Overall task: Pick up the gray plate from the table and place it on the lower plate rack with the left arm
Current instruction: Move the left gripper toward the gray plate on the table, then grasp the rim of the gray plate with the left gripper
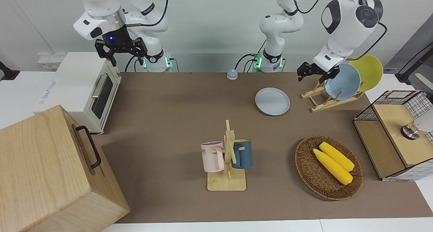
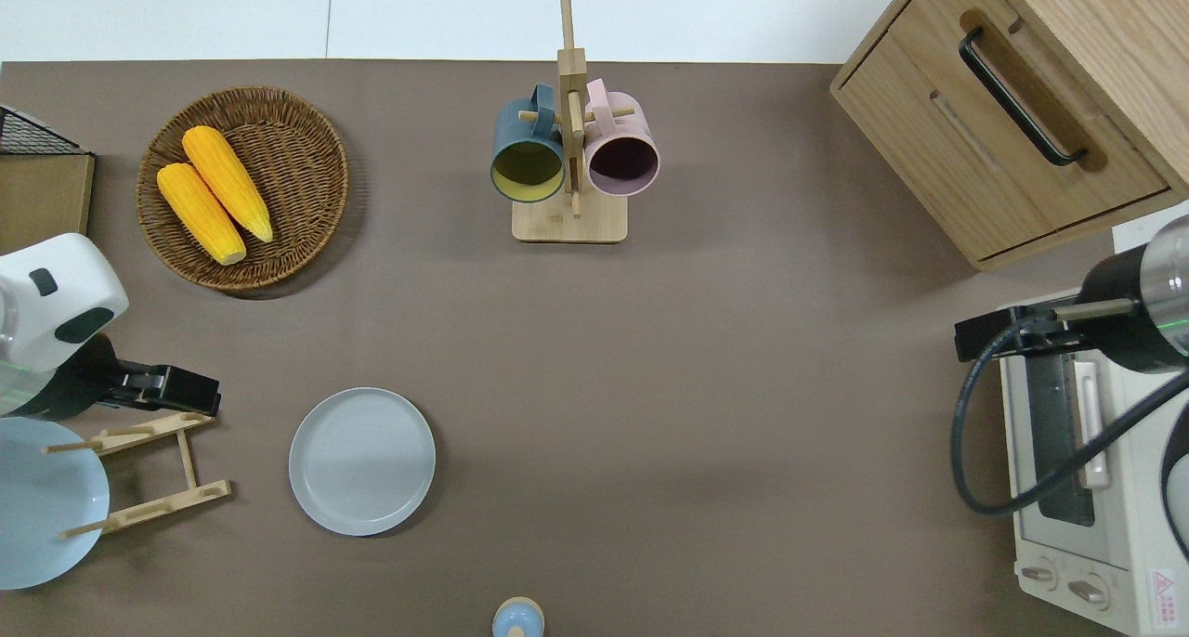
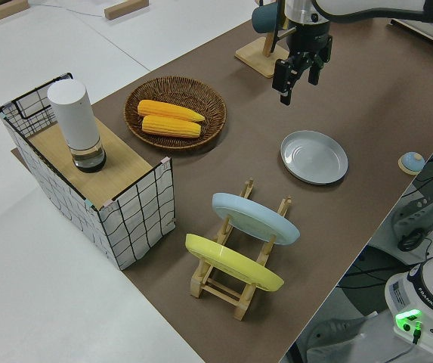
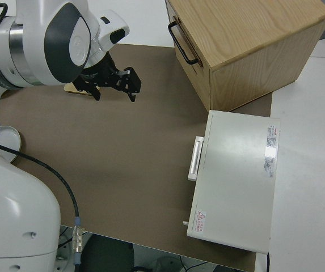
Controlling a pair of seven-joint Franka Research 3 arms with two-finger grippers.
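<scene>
Left arm (image 1: 348, 25) is bent over at the elbow, forearm angling down — its black left gripper (image 1: 313, 70) hangs up in the air, fingers (image 3: 286, 77) spread apart, empty, pointing downward. Right arm (image 1: 101, 12) is parked, right gripper (image 1: 121, 49) with fingers apart, blue light lit on its wrist.

Bright, even light from above; soft shadows beside the basket (image 1: 328, 167) (sharp focus, no glare).
</scene>
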